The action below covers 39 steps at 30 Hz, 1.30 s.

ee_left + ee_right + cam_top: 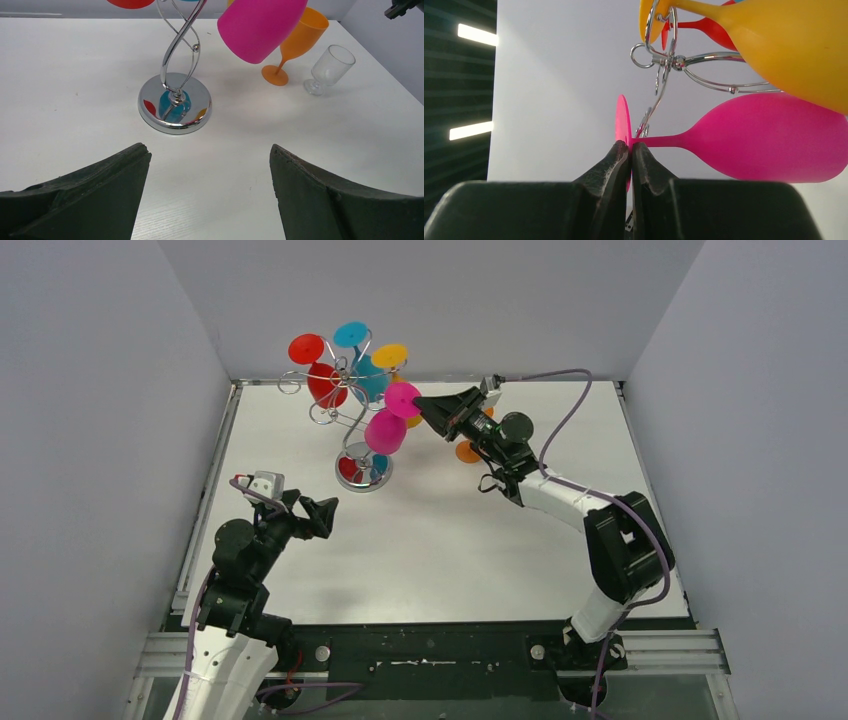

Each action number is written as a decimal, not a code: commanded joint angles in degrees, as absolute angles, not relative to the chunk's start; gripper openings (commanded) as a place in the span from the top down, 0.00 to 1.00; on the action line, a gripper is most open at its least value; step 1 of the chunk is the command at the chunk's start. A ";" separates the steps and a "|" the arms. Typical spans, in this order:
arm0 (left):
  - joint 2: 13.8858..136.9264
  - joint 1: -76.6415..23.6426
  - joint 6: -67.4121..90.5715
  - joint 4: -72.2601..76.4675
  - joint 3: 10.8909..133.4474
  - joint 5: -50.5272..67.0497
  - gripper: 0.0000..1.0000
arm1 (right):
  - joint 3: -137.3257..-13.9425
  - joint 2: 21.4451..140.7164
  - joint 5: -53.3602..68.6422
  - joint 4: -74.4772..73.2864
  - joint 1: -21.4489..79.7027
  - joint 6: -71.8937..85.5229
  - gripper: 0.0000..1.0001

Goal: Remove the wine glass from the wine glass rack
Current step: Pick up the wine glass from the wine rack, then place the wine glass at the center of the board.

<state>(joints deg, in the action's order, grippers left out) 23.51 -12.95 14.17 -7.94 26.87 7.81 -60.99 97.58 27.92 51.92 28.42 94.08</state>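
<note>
1. The pink wine glass (pixel 774 137) hangs bowl-down and tilted at the right side of the rack (pixel 195 90), with its bowl above the rack's round base.
2. Its flat round foot is uppermost, close to one curled wire arm at the top of the rack. The thin stem runs right beside that wire. Whether the stem still sits in the curl cannot be told.
3. The right jaws are clamped together on the rim of the pink foot, edge-on, just where the stem joins it.
4. The right arm reaches in from the right side of the tabletop (pixel 450 530), raised to the height of the rack's top.
5. The left jaws stand wide apart with nothing between them. They are well above the near left of the tabletop and point towards the rack's base, well apart from it.
6. A red glass (pixel 325 385), a blue glass (pixel 350 334) and a yellow glass (pixel 389 356) hang from other arms of the rack.
7. An orange glass (pixel 300 35) stands on the tabletop to the right of the rack, and a clear glass (pixel 332 65) stands just beside it.
</note>
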 commanded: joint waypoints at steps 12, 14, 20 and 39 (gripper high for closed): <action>23.55 -12.48 15.10 -6.29 28.34 10.73 0.12 | -49.78 88.86 36.28 59.98 27.96 89.36 1.00; 24.18 -12.53 15.18 -6.58 28.88 12.51 0.11 | -48.29 87.31 37.80 57.99 28.10 86.14 1.00; 28.67 -12.48 20.02 -6.77 30.99 22.88 0.10 | -47.44 80.36 39.56 39.08 29.42 65.11 1.00; 39.86 -15.51 57.85 42.18 21.43 47.41 0.25 | -40.07 68.73 42.63 31.50 36.56 38.20 1.00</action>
<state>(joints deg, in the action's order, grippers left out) 35.83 -13.39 53.21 32.58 19.75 42.54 -40.64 71.44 39.42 24.82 35.18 42.15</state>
